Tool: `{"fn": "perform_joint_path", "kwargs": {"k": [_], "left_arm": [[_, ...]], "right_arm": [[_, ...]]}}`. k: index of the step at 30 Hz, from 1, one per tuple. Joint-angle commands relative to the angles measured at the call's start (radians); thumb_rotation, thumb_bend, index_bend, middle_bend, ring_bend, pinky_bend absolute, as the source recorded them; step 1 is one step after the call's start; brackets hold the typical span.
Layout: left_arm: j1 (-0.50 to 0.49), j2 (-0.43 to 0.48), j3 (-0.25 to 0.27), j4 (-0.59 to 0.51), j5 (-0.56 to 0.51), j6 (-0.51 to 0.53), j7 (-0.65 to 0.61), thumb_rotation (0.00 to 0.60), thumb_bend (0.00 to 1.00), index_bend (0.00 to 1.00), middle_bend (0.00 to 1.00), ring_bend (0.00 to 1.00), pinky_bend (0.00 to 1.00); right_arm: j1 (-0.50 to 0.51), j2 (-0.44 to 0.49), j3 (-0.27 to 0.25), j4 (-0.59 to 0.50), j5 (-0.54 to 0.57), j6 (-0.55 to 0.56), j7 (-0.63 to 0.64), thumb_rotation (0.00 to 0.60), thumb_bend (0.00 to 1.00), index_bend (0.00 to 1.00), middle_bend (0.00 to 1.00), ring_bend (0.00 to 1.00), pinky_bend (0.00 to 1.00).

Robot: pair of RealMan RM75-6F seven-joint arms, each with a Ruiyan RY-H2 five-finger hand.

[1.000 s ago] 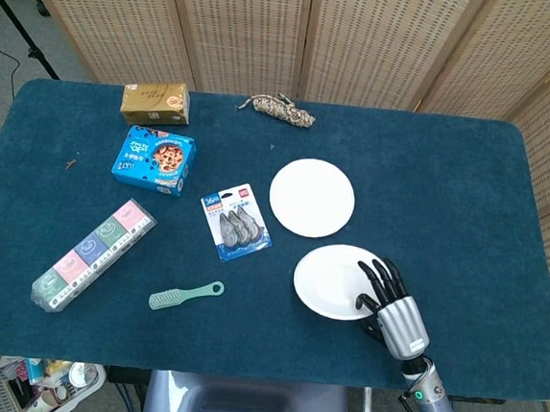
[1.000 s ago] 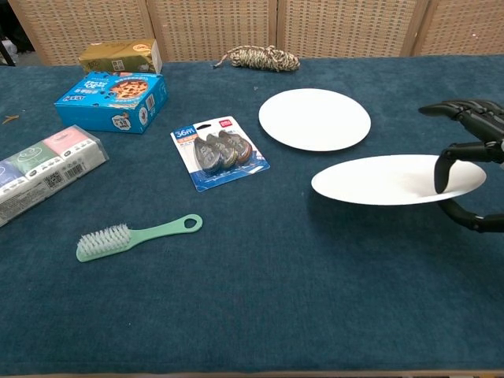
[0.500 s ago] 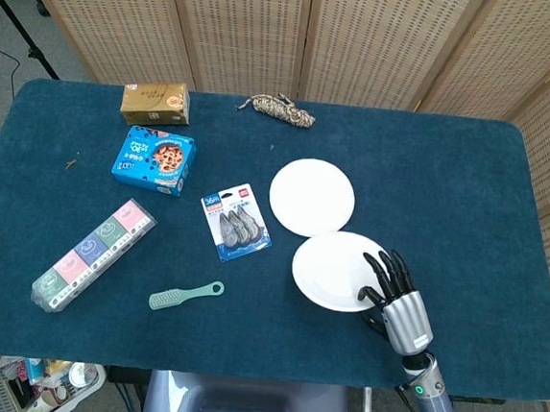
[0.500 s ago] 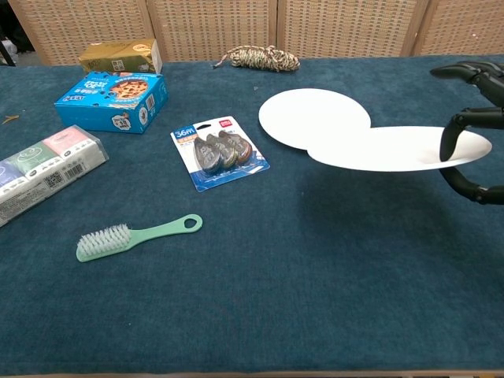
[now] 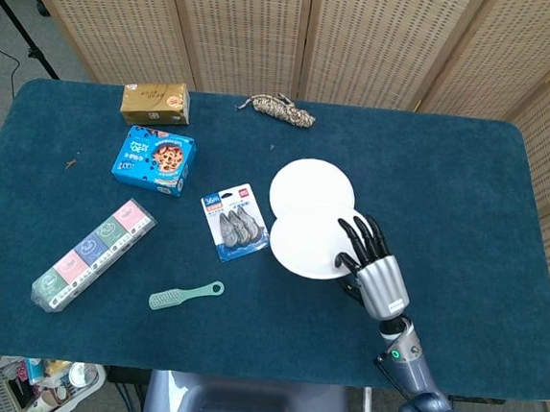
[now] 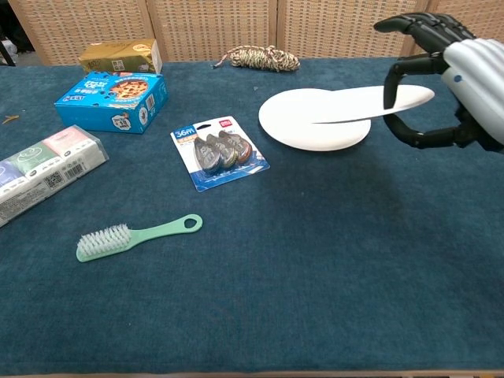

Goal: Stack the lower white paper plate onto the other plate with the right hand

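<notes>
The right hand (image 6: 445, 83) pinches the plate (image 6: 370, 104) by its rim, thumb under and fingers (image 6: 417, 27) curved over the top. The plate hangs in the air, roughly level. In the chest view it sits above the near right part of the other plate (image 6: 303, 126), which lies flat on the desk (image 6: 315, 276). From the head view the held plate (image 5: 305, 242) overlaps the near edge of the other plate (image 5: 306, 180) but is not yet centred on it.

The plate looks thin and light, likely paper that bends easily. Held at one edge, it may sag or flex on the far side, and a hard squeeze could crease the rim. Its smooth surface may also slip between the fingers if tilted. The rim is the sensible place to hold, since the flat middle offers nothing to grasp. It probably needs carrying further over the other plate, away from the robot, before release, so the two nest rather than sit offset.

The left hand shows only as fingertips at the left edge of the head view.
</notes>
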Motion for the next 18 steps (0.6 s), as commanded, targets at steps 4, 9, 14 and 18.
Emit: {"fn": "perform_joint_path", "kwargs": {"k": [4, 9, 14, 18], "left_arm": [[0.000, 0.004, -0.007, 0.000, -0.014, -0.002, -0.011, 0.600, 0.00, 0.00, 0.00, 0.00, 0.00], [-0.004, 0.009, -0.014, 0.002, -0.030, -0.012, -0.022, 0.600, 0.00, 0.00, 0.00, 0.00, 0.00], [-0.010, 0.011, -0.023, 0.006, -0.052, -0.027, -0.025, 0.600, 0.00, 0.00, 0.00, 0.00, 0.00], [-0.015, 0.010, -0.029, 0.009, -0.070, -0.040, -0.024, 0.600, 0.00, 0.00, 0.00, 0.00, 0.00]], "right_arm": [[0.104, -0.033, 0.087, -0.001, 0.079, -0.143, -0.071, 0.600, 0.93, 0.71, 0.12, 0.00, 0.04], [0.162, -0.061, 0.138, 0.054, 0.138, -0.218, -0.077, 0.600, 0.93, 0.71, 0.12, 0.00, 0.05], [0.207, -0.094, 0.162, 0.138, 0.182, -0.280, -0.065, 0.600, 0.93, 0.71, 0.12, 0.00, 0.05], [0.241, -0.119, 0.164, 0.211, 0.200, -0.326, -0.059, 0.600, 0.93, 0.71, 0.12, 0.00, 0.05]]}}
